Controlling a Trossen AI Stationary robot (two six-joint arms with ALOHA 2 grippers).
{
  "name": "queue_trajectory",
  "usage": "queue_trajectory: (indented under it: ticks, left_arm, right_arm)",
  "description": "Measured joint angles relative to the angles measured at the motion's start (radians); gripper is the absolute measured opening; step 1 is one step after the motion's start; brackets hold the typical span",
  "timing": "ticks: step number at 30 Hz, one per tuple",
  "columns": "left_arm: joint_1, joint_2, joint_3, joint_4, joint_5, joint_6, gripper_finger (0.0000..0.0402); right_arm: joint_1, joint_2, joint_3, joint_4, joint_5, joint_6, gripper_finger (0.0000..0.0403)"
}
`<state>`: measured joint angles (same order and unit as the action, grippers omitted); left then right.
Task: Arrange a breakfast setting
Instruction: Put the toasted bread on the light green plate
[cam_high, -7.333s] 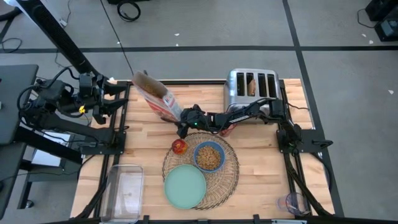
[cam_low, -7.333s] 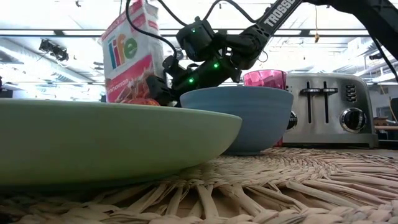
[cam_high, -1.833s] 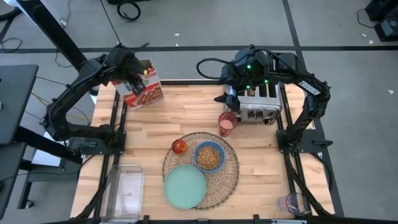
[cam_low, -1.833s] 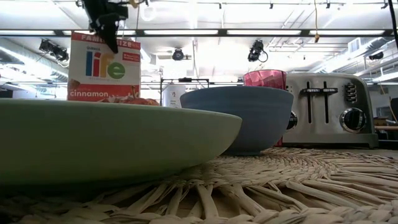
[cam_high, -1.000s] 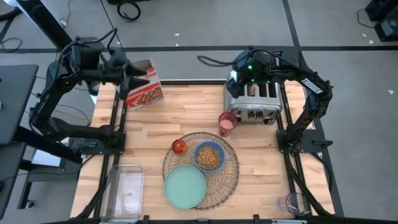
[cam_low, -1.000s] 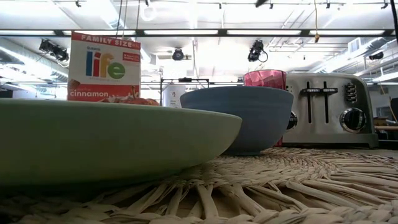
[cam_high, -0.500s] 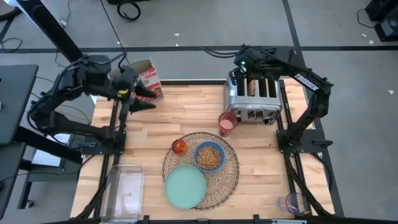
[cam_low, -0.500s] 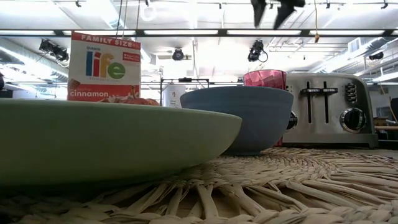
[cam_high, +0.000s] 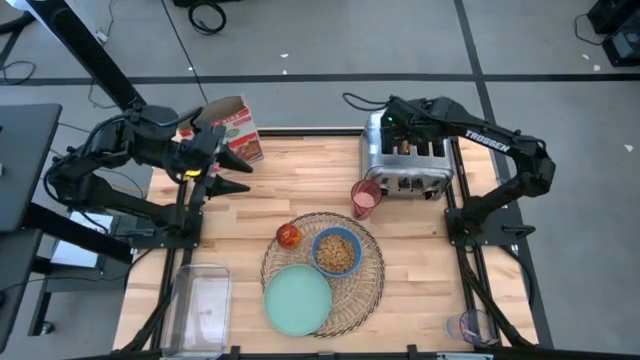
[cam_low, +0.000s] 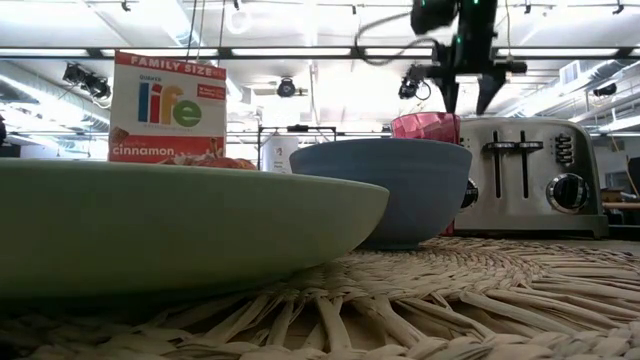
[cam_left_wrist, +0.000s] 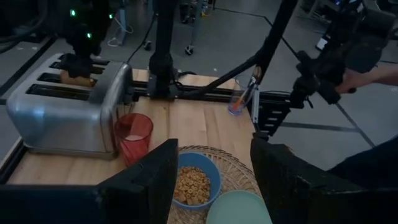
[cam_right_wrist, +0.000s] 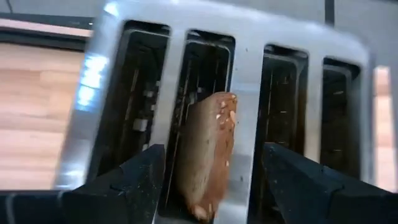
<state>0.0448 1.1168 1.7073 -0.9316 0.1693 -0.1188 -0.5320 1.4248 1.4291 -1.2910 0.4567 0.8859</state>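
a round woven straw placemat (cam_high: 365, 285) already carries a mint-green plate (cam_high: 297, 298) and a blue bowl (cam_high: 336, 251) of cereal, with a red apple (cam_high: 288, 235) at its rim and a pink cup (cam_high: 365, 197) just beyond. the toast slice (cam_right_wrist: 208, 146) is still upright in the chrome toaster (cam_high: 406, 165), and no spoon is set out. the right gripper (cam_right_wrist: 208, 180) hangs over it, fingers spread either side, not pinching; the left gripper (cam_high: 238, 172), spread and empty, waits by the cereal box (cam_high: 232, 130).

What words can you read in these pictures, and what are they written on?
"FAMILY SIZE", "life" and "cinnamon": on the cereal box in the low view.
"TROSSEN": on the right arm in the high view.
The small print above "life" on the box is too blurred to read.
The chrome toaster shows no readable label.
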Motion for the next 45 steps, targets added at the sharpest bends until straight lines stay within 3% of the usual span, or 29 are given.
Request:
queue_trajectory:
  ticks: [5,27,34,39,45]
  left_arm:
    - [0.0,0.0,0.0,0.001,-0.016,0.001,0.0208]
    - [0.0,0.0,0.0,0.006,-0.019,0.007,0.0208]
    - [0.0,-0.007,0.001,0.171,-0.019,-0.002,0.0208]
    - [0.0,-0.018,0.002,0.219,-0.01,0.005,0.0208]
    - [0.0,-0.043,0.002,0.216,-0.008,0.032,0.0208]
  right_arm:
    - [-0.042,-0.005,-0.099,0.133,-0.081,0.005,0.0249]
    - [-0.041,-0.003,-0.123,0.156,-0.049,0.057,0.0093]
    - [-0.035,-0.007,-0.123,0.161,-0.022,0.049,0.0052]
    - [-0.019,-0.055,-0.122,0.164,0.011,0.042,0.0022]
    - [0.011,-0.17,-0.122,0.229,0.014,0.027,0.002]
